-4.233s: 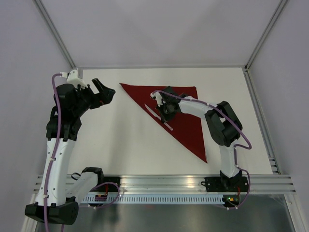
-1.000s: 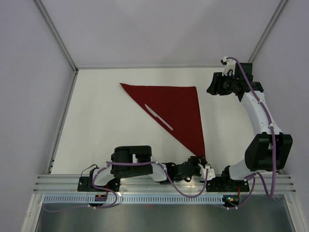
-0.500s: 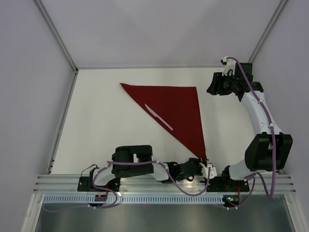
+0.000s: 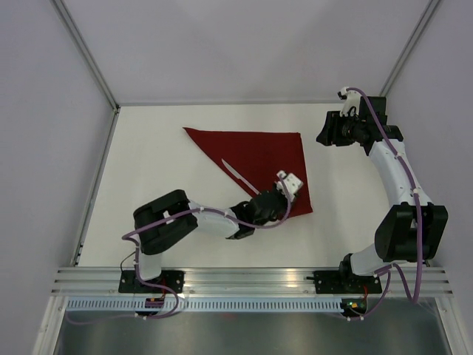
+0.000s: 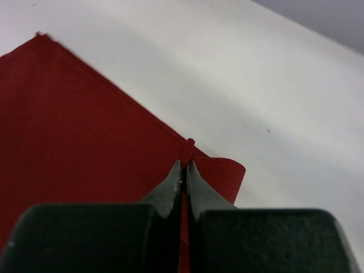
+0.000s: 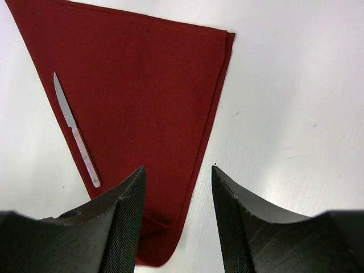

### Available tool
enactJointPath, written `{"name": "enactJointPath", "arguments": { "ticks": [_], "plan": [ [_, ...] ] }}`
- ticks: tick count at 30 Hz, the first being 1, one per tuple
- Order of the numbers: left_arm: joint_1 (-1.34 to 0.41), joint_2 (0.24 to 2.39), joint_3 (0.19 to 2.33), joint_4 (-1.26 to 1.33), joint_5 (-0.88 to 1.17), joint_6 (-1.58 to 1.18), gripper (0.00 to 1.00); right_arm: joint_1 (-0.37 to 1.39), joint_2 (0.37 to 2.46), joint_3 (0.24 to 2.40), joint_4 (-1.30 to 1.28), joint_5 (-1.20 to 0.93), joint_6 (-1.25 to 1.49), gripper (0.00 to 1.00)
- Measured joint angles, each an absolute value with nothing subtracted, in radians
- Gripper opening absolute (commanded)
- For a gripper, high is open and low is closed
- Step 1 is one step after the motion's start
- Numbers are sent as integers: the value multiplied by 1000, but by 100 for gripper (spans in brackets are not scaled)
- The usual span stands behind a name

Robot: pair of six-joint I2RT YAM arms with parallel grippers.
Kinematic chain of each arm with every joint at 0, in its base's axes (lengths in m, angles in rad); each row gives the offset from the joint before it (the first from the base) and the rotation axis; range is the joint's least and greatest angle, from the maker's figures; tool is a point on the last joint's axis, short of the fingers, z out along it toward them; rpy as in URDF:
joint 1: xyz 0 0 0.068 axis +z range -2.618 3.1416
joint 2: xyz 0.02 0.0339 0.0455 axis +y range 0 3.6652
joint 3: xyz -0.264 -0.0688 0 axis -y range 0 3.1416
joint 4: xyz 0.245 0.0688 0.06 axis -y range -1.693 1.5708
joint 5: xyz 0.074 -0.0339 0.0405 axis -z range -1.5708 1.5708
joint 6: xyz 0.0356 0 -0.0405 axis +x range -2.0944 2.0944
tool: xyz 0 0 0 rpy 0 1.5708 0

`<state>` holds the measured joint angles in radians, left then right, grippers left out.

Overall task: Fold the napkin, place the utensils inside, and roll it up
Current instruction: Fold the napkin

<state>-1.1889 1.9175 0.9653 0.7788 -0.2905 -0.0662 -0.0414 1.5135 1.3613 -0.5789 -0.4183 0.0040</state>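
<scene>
Fingers of the left gripper pinch the near corner of the plain maroon cloth napkin, already folded into a triangle on the white table with the slim pale pinkish knife on it, while the right gripper hangs spread, so rolling seems barely begun.

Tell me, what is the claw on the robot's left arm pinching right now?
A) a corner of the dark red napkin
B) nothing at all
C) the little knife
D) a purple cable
A: in the left wrist view the left gripper is shut on a corner of the napkin, with red cloth squeezed between its fingers, while the knife lies ungripped along the napkin's edge.
</scene>
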Motion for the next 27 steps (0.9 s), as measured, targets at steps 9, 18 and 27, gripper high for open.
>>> {"name": "enactJointPath", "arguments": {
  "ticks": [9,18,27],
  "plan": [
    [-929,1854,873,735,-232,-422,2,-41,1514,1354,-579,-422,4,55],
    [-768,1816,817,700,-196,-566,2,-41,1514,1349,-578,-422,4,55],
    [-677,1807,817,669,-172,-597,2,-41,1522,1348,-578,-426,4,56]
  ]
}}
